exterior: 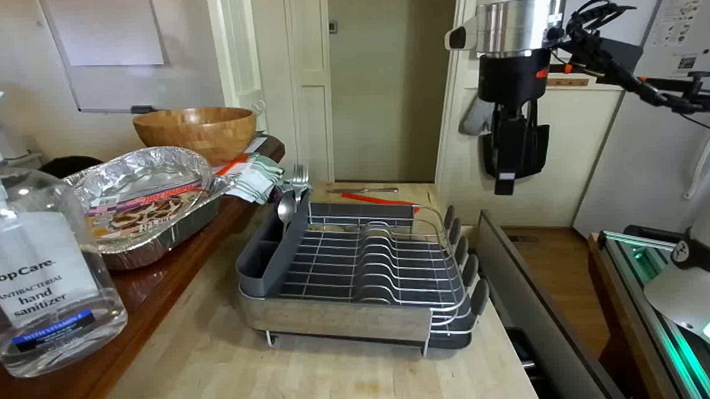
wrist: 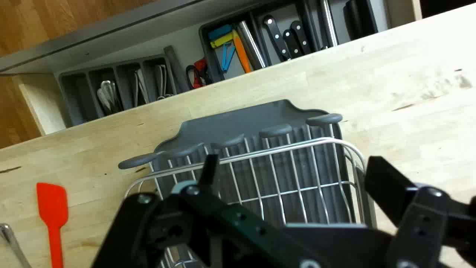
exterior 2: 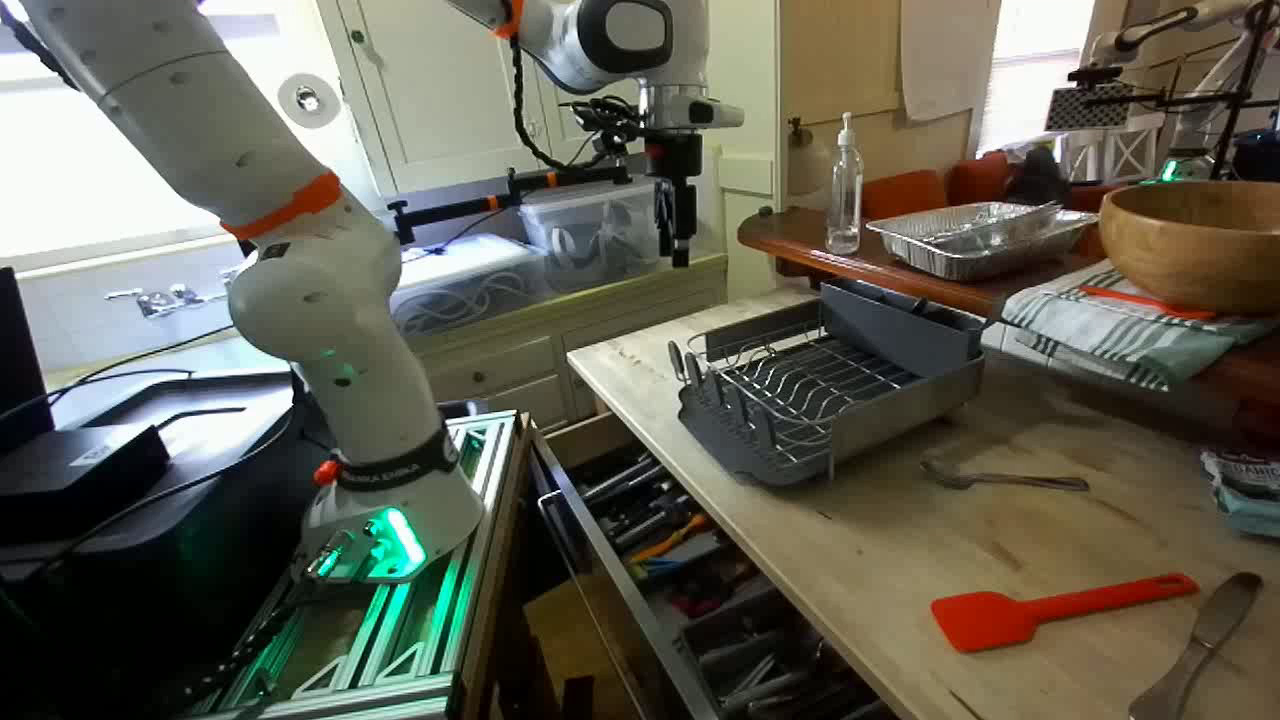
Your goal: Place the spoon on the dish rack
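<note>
A silver spoon [exterior: 285,208] stands bowl-up in the dark grey utensil holder at the side of the dish rack [exterior: 335,315], with a fork [exterior: 300,176] beside it. Another silver utensil [exterior 2: 1005,481] lies on the wooden counter beside the rack [exterior 2: 905,395]; I cannot tell if it is a spoon or a fork. My gripper is open and empty, its fingers spread wide in the wrist view [wrist: 292,167] above the wire rack [wrist: 267,150]. In both exterior views the gripper [exterior: 504,182] [exterior 2: 678,235] hangs pointing down, high above the counter on the drawer side.
A red spatula [exterior 2: 1060,605] and a knife [exterior 2: 1205,640] lie on the counter past the rack. An open drawer [exterior 2: 640,620] of utensils juts out below the edge. A foil pan [exterior: 156,248], wooden bowl [exterior: 196,131] and sanitizer bottle [exterior: 45,293] stand on the raised red-brown table.
</note>
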